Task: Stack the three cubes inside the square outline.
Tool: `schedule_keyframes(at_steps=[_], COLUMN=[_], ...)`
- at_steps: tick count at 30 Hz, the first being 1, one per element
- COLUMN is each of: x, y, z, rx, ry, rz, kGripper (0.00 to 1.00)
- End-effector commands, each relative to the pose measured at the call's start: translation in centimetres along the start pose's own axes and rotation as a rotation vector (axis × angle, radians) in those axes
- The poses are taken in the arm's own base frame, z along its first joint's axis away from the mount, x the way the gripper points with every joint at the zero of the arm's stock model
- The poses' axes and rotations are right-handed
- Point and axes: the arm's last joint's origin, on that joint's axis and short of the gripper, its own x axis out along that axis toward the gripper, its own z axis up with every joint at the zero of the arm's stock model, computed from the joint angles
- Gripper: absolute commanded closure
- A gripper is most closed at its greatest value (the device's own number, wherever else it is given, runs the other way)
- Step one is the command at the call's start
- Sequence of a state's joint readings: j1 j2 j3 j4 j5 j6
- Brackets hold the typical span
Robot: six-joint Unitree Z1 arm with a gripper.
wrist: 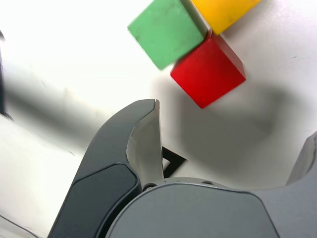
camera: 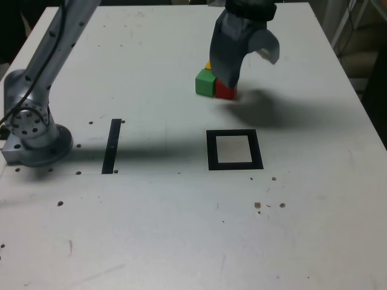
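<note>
Three cubes huddle together on the white table: green (camera: 205, 83), red (camera: 225, 91) and a yellow one (camera: 208, 64) largely hidden behind the gripper. The wrist view shows them touching: green (wrist: 166, 32), yellow (wrist: 223, 12) and red (wrist: 208, 69). My gripper (camera: 249, 69) hangs open just above and beside the red cube, nothing between its fingers (wrist: 143, 139). The square outline (camera: 234, 150), a black frame with a pale centre, lies nearer the camera with nothing on it. One corner of the square outline (wrist: 171, 161) peeks past a finger in the wrist view.
A thin black strip (camera: 112, 145) lies on the exterior view's left, next to the arm's base (camera: 33, 130). Small screw holes dot the table. The table edge runs along the exterior view's right, with clutter beyond it.
</note>
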State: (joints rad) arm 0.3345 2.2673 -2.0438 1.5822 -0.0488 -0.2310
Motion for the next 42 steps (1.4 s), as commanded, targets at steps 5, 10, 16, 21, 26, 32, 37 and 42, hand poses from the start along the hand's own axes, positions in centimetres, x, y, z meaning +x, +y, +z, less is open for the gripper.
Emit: schedule_keyframes(at_steps=[5, 10, 16, 21, 26, 32, 37, 42], x=[-0.6, 0.1, 1.6, 2.4, 3.2, 3.8, 3.8, 3.7], y=[0.0, 0.5, 0.9, 0.9, 0.7, 0.7, 0.9, 1.3], z=[0.0, 0.0, 0.1, 0.4, 1.0, 2.0, 2.7, 3.1], rx=[-0.176, -0.231, -0.281, -0.294, -0.297, -0.299, -0.303, -0.312], ry=[-0.013, 0.025, 0.084, 0.099, 0.111, 0.109, 0.096, 0.091], rz=[-0.019, -0.035, -0.044, -0.041, -0.043, -0.044, -0.043, -0.049], kGripper=[0.0, 0.0, 0.0, 0.0, 0.01, 0.01, 0.02, 0.04])
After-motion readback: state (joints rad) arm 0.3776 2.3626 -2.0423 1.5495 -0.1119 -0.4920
